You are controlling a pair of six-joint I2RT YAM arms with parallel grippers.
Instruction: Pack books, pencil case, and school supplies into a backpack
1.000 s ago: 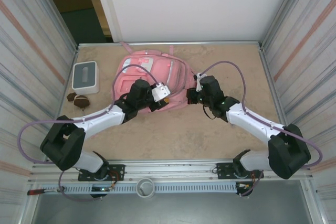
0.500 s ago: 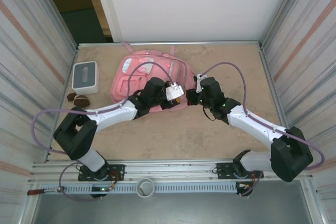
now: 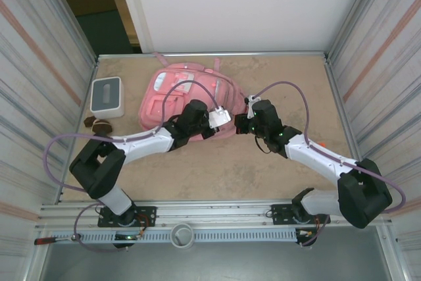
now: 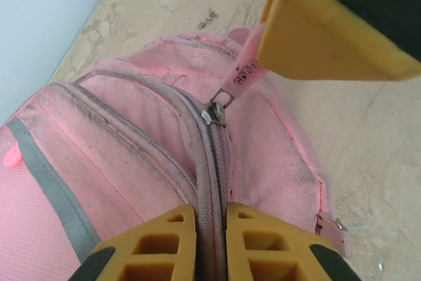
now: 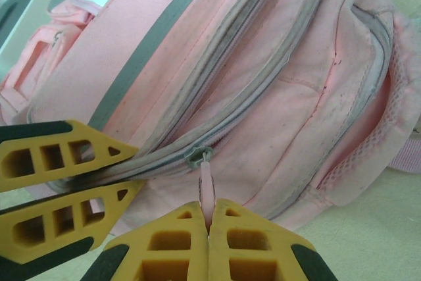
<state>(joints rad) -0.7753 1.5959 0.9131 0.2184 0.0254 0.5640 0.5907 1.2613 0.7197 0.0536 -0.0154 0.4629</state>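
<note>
The pink backpack [image 3: 177,90] lies flat at the back of the table, its zips closed. My left gripper [image 3: 225,127] is at its near right corner. In the left wrist view it [image 4: 210,228] is shut on the backpack's grey zipper seam [image 4: 214,162]. My right gripper [image 3: 238,123] is just to the right and is shut on the pink zipper pull [image 5: 207,185], which hangs from the slider [image 5: 197,156]. The left fingers [image 5: 66,182] pinch the seam just left of that slider. Books, pencil case and school supplies are hidden from me.
A white box with a grey top [image 3: 106,95] stands left of the backpack, with small dark brown lumps [image 3: 99,125] in front of it. Ribbed metal walls close both sides. Bare sandy tabletop [image 3: 217,169] stretches between the backpack and the arm bases.
My left arm has swung right across the backpack's near edge and its jaws have closed on the zipper seam. The right gripper has stayed on the pull, barely shifting.
</note>
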